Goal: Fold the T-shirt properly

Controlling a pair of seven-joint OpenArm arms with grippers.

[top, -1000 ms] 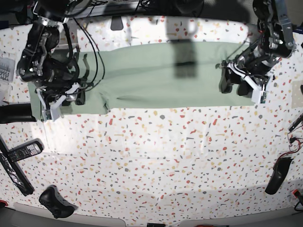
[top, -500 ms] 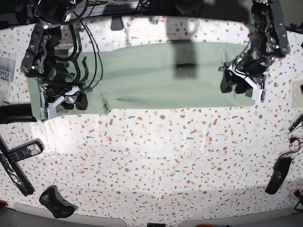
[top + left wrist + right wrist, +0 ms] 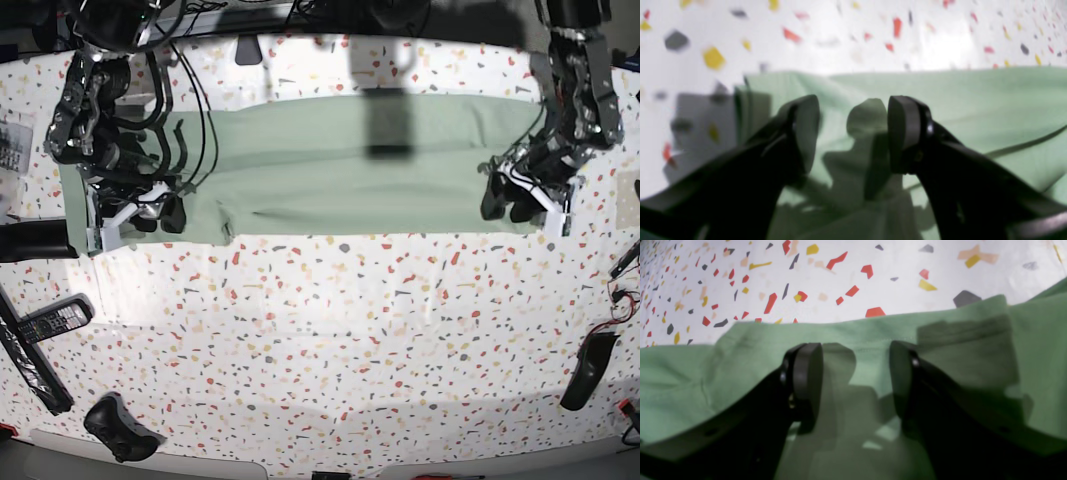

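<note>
The pale sage-green T-shirt (image 3: 350,165) lies as a long folded band across the far half of the speckled table. My left gripper (image 3: 506,203) is open and low over the shirt's right end near its front edge; in the left wrist view (image 3: 851,133) its fingers straddle the cloth (image 3: 973,110) with nothing held. My right gripper (image 3: 160,213) is open over the shirt's left end; in the right wrist view (image 3: 856,380) its fingers hang just over the green fabric (image 3: 723,373) near the hem.
A remote (image 3: 45,322) and a long black bar (image 3: 30,365) lie at the front left. A black controller (image 3: 118,428) sits near the front edge. A black object (image 3: 588,370) lies front right. Cables hang at the back left (image 3: 195,100).
My left gripper has moved right and toward the front, to the shirt's right end. My right gripper has stayed at the left end and shifted only slightly.
</note>
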